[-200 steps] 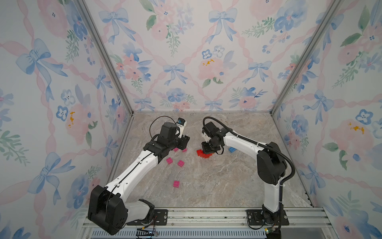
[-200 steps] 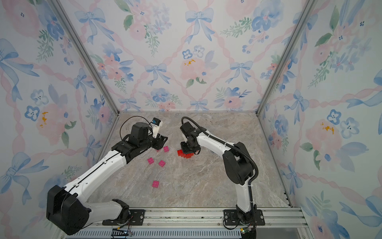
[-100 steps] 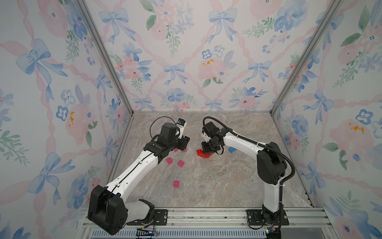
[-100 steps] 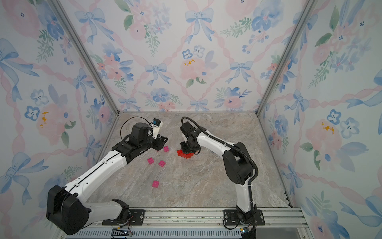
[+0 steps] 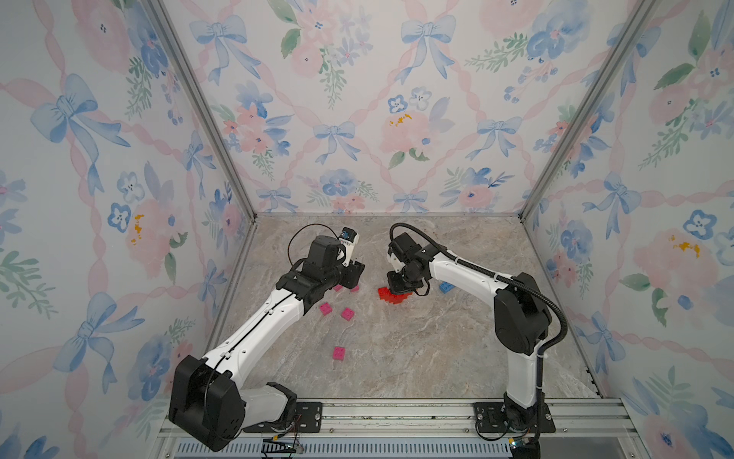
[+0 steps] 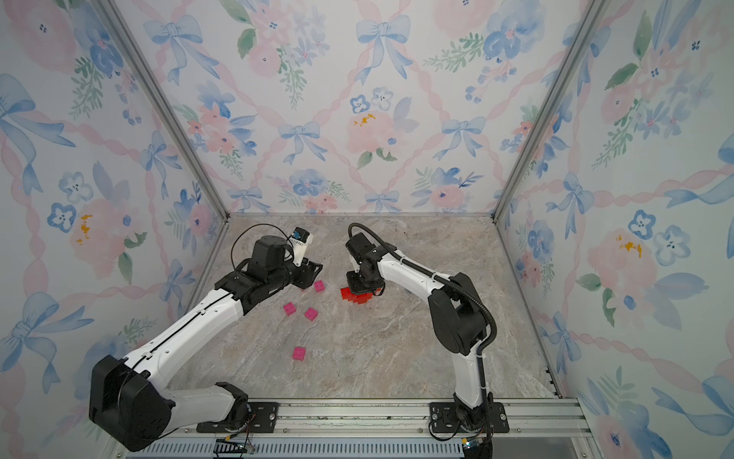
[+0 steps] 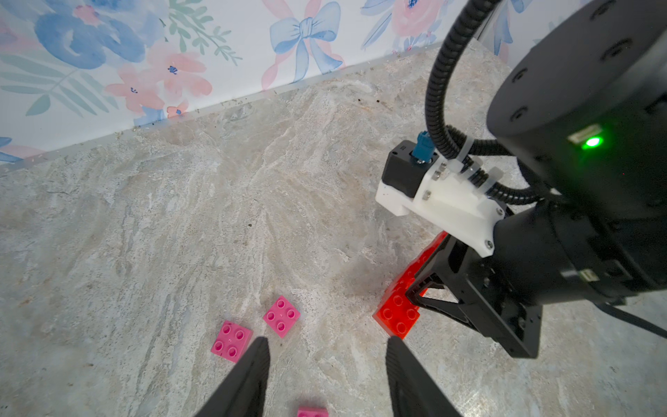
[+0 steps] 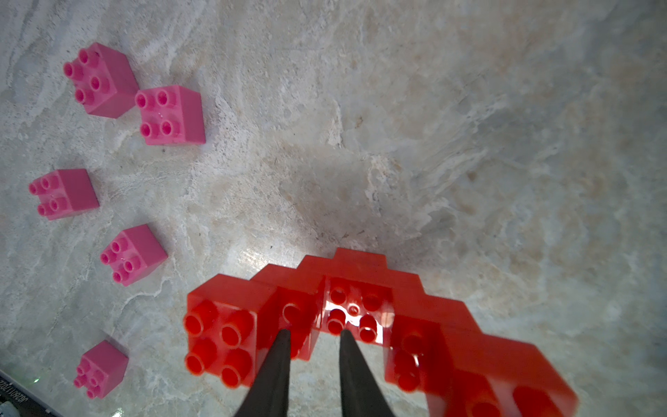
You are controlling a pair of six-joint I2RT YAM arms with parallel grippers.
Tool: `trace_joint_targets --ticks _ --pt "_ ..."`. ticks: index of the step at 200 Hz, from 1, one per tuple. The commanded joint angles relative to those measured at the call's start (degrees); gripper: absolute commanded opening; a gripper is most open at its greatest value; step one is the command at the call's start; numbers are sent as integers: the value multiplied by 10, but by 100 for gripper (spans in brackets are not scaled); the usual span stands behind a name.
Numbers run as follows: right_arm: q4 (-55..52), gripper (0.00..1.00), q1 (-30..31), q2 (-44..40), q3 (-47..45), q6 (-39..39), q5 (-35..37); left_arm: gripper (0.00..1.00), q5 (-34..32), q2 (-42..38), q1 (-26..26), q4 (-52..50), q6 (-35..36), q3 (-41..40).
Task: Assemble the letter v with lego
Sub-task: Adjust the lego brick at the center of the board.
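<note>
A stepped assembly of red lego bricks (image 5: 391, 296) (image 6: 355, 296) (image 8: 223, 343) stands mid-table, studs up. My right gripper (image 5: 401, 284) (image 8: 314, 332) reaches down onto it, its jaws narrow and closed round the edge where two red bricks meet. My left gripper (image 5: 355, 276) (image 7: 326, 343) hovers open just left of the assembly, with table and a pink brick in view between its fingers. Several loose pink bricks (image 5: 325, 308) (image 6: 311, 314) (image 7: 281, 316) (image 8: 169, 115) lie around and in front of it. A blue brick (image 5: 447, 287) lies behind the right forearm.
One pink brick (image 5: 338, 352) sits apart toward the front. The floral back wall (image 7: 216, 54) runs close behind both grippers. The left side wall (image 5: 222, 278) runs beside the left arm.
</note>
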Motion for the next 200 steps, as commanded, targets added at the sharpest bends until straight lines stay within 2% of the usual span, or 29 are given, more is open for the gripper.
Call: trace_joint_targets --ticks 1,154,200 --pt "-9 25 0 -10 12 -2 4 55 7 0 4 10 0 -4" --pt "17 24 -1 8 -33 7 1 55 3 -18 3 9 -3 -19" --pt "7 24 -4 -17 -7 2 -1 55 5 -20 3 9 -4 -12"
